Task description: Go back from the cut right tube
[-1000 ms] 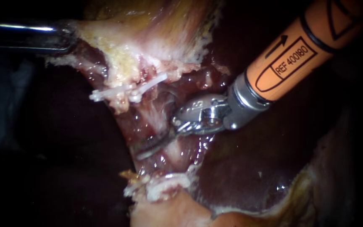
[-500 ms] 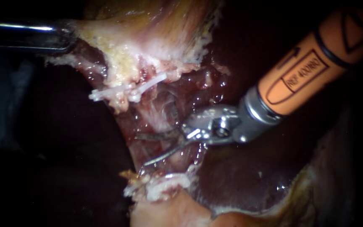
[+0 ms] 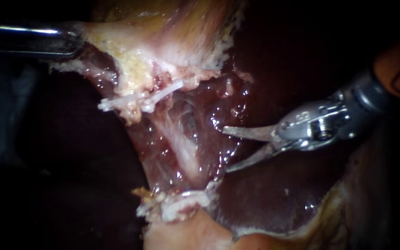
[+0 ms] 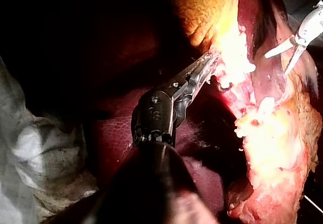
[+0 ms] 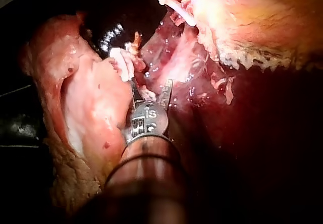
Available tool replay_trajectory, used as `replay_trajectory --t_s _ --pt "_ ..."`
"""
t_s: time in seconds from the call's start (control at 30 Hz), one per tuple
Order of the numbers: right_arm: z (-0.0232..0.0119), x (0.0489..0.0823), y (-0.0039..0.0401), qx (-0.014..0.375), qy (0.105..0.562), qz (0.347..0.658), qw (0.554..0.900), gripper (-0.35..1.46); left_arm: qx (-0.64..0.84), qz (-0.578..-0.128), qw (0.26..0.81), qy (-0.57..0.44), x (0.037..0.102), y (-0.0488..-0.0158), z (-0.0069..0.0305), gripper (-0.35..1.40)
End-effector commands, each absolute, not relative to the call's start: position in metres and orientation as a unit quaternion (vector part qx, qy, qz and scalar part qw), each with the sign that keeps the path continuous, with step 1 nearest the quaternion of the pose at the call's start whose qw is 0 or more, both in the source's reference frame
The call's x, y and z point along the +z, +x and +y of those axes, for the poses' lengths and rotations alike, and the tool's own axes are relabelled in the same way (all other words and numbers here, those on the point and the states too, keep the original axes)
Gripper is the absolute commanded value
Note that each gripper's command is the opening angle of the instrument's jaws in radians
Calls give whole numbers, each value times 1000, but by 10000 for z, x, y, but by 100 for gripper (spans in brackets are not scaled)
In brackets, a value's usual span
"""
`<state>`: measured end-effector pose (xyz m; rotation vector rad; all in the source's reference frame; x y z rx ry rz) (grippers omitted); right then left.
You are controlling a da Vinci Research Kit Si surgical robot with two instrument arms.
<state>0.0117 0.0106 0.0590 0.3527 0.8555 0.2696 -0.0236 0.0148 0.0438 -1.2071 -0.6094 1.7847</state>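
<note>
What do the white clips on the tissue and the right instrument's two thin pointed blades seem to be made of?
The straight white clips look like matte plastic: opaque, uniformly white, no metallic glint. The right instrument's thin pointed silver blades look like polished metal, probably steel: grey with bright highlights.

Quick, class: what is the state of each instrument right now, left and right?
Left instrument: shut on the pale tissue.
Right instrument: open, holding nothing.
</note>
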Motion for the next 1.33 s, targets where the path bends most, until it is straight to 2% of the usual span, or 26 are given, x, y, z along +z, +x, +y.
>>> replay_trajectory --t_s 0.03,0.37,0.87,1.33 --pt "107 589 113 132 169 411 886 145 717 -245 436 -485 438 -236 148 -35" --pt "112 585 97 137 161 405 889 145 718 -243 436 -485 446 -239 148 -35" --pt "111 585 93 136 161 406 889 145 724 -234 430 -487 506 -271 140 -35" --pt "112 585 92 135 163 406 889 145 723 -239 428 -487 509 -277 138 -35"
